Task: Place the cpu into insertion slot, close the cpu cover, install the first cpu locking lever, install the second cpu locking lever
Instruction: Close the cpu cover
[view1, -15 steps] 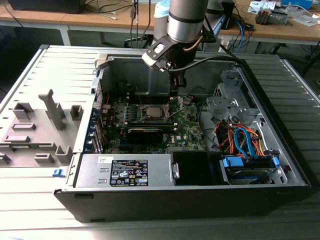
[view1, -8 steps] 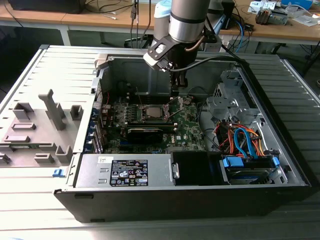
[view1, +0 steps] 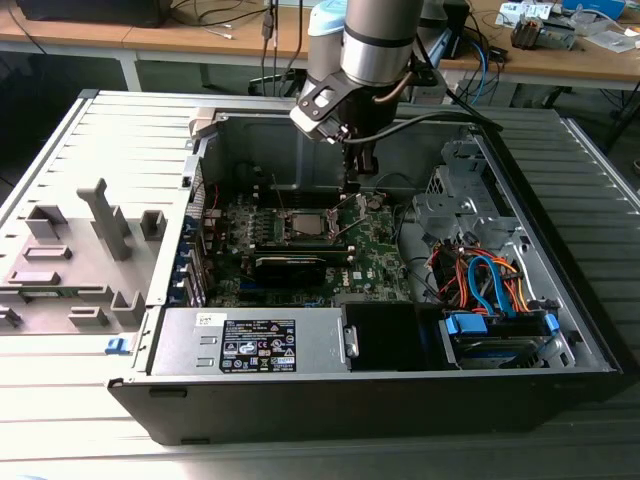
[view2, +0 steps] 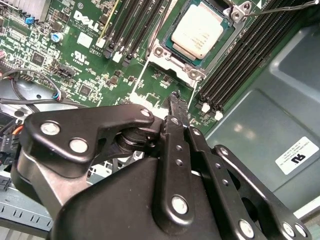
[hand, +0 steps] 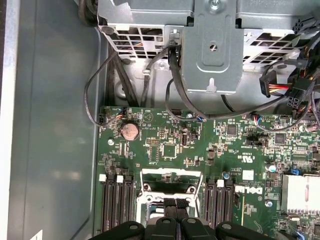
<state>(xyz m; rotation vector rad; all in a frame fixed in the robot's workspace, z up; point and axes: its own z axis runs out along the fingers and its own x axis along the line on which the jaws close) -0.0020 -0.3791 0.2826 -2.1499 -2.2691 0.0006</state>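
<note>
Claw (view2: 174, 98) has its fingers pressed together, hanging just beside the insertion slot (view2: 159, 52) above the green motherboard (view2: 95, 60). The cpu (view2: 201, 29) sits in the slot, and the cpu cover (view2: 218, 53) looks raised open. All this is inside the open PC case (view1: 560, 330).

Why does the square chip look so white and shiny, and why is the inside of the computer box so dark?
In the second wrist view the cpu bounces light back and looks pale; the case wall beside it has soft bright patches. In the exterior view the tall case sides probably shade the motherboard, so it looks dim.
</note>
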